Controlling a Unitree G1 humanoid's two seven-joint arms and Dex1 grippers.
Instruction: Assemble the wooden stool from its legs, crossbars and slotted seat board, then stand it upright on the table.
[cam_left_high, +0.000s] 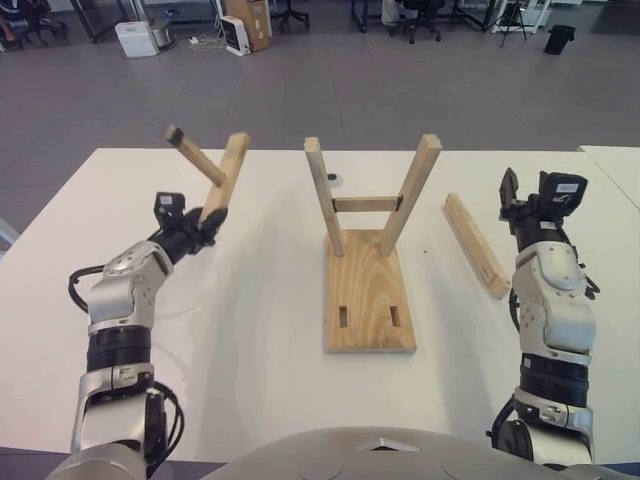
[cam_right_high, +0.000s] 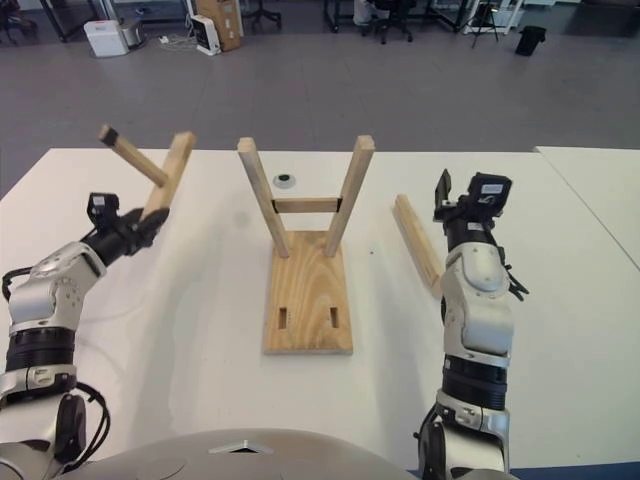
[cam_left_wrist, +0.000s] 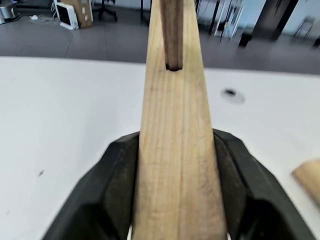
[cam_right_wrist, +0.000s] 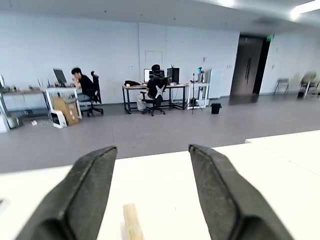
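The slotted seat board (cam_left_high: 368, 295) lies flat mid-table with two legs (cam_left_high: 411, 193) standing in its far slots, joined by a crossbar (cam_left_high: 366, 204). Two near slots (cam_left_high: 343, 317) are bare. My left gripper (cam_left_high: 207, 222) is shut on the lower end of another leg (cam_left_high: 227, 174), held up off the table at the left; a crossbar (cam_left_high: 195, 155) sticks out of its slot. In the left wrist view that leg (cam_left_wrist: 176, 145) runs between the black fingers (cam_left_wrist: 107, 185). A loose leg (cam_left_high: 474, 243) lies flat at the right. My right gripper (cam_left_high: 512, 195) hovers open just right of it, fingers (cam_right_wrist: 220, 190) apart.
A small dark round fitting (cam_left_high: 332, 179) sits in the table top behind the stool. The white table (cam_left_high: 250, 350) has free room in front and at the left. A second table edge (cam_left_high: 615, 165) shows at the far right. Office floor lies beyond.
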